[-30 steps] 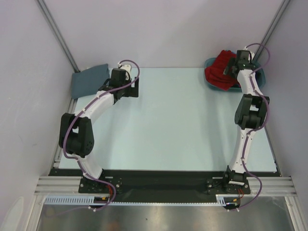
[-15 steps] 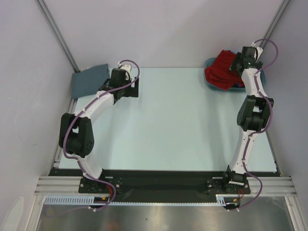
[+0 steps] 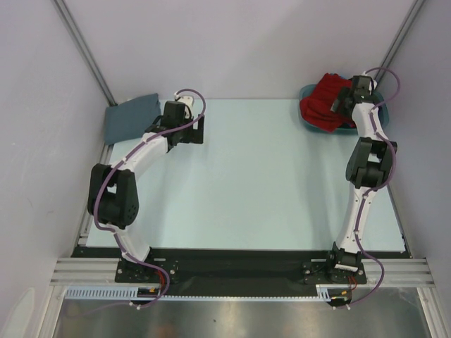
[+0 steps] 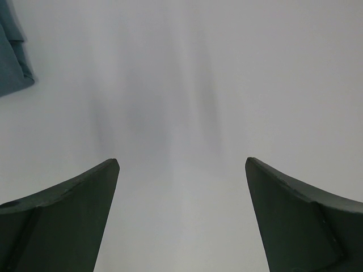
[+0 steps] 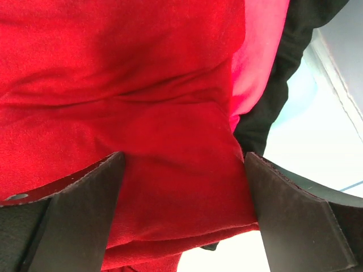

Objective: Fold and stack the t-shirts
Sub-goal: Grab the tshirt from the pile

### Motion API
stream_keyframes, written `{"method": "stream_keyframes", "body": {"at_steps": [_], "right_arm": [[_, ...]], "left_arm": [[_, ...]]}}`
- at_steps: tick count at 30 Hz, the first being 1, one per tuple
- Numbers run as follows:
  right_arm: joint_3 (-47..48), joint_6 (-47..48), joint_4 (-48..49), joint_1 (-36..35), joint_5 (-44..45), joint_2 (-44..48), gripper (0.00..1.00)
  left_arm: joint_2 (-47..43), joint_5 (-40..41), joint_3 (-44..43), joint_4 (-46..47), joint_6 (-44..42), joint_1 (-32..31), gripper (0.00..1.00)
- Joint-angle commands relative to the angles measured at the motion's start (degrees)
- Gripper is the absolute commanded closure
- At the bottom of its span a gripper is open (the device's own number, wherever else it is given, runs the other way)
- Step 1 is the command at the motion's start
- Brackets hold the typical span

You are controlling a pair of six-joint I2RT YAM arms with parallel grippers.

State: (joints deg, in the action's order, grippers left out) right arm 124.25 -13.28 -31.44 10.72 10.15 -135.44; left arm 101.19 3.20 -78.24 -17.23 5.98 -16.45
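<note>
Left fingers (image 4: 62, 221) stand wide over the pale worktop (image 4: 187, 85); right fingers (image 5: 74, 221), also wide, straddle the crumpled deep red cloth t-shirt (image 5: 113, 85) in the teal plastic basket (image 3: 307, 91); hot pink shirt (image 5: 258, 56) and black shirt (image 5: 278, 85) show only slivers.

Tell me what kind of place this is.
Most likely a robotics lab test cell, not a home: a left arm and right arm bolted to an aluminium rail, a pale table boxed in by plain panels, and a red shirt staged in a teal basket.
</note>
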Motion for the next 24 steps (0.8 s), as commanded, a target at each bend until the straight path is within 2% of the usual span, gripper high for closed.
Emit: {"method": "stream_keyframes", "body": {"at_steps": [1,6,9,11,12,15,16,18,21,24], "right_arm": [[1.5,0.3,0.6,1.0,-1.3,0.9,0.07],[1.7,0.9,1.6,1.6,0.7,0.3,0.07],[2.0,1.6,2.5,1.8,2.1,0.3,0.16],[3.4,1.1,1.0,2.2,0.4,-1.3,0.28],[4.7,1.0,0.7,2.3,-1.1,-1.9,0.42],[3.9,0.2,0.9,2.3,-3.3,-2.4,0.63],[3.5,-0.1,1.2,2.3,-4.9,-2.0,0.79],[2.0,-0.6,2.3,2.3,-6.8,-1.4,1.0],[0.3,-0.5,4.0,2.3,-11.1,1.0,1.0],[-5.2,-0.6,8.5,2.2,-15.0,6.1,1.0]], "left_arm": [[-0.8,-1.2,-0.6,2.3,-0.6,0.0,0.0],[1.4,-2.1,-2.7,1.6,-0.2,0.0,0.0],[2.4,-2.7,-3.1,1.8,0.0,-0.1,0.0],[3.4,-2.7,-3.7,1.8,0.1,-0.1,0.0],[3.6,-2.7,-3.9,1.6,0.1,-0.1,0.0],[4.2,-4.1,-4.5,1.4,0.2,-0.1,0.0],[4.2,-4.3,-4.6,1.2,0.2,-0.1,0.0],[4.0,-4.4,-4.5,1.0,0.3,-0.1,0.0],[3.0,-4.7,-3.9,0.9,0.4,-0.1,0.0],[1.0,-4.7,-2.6,1.1,0.8,0.0,0.0]]}}
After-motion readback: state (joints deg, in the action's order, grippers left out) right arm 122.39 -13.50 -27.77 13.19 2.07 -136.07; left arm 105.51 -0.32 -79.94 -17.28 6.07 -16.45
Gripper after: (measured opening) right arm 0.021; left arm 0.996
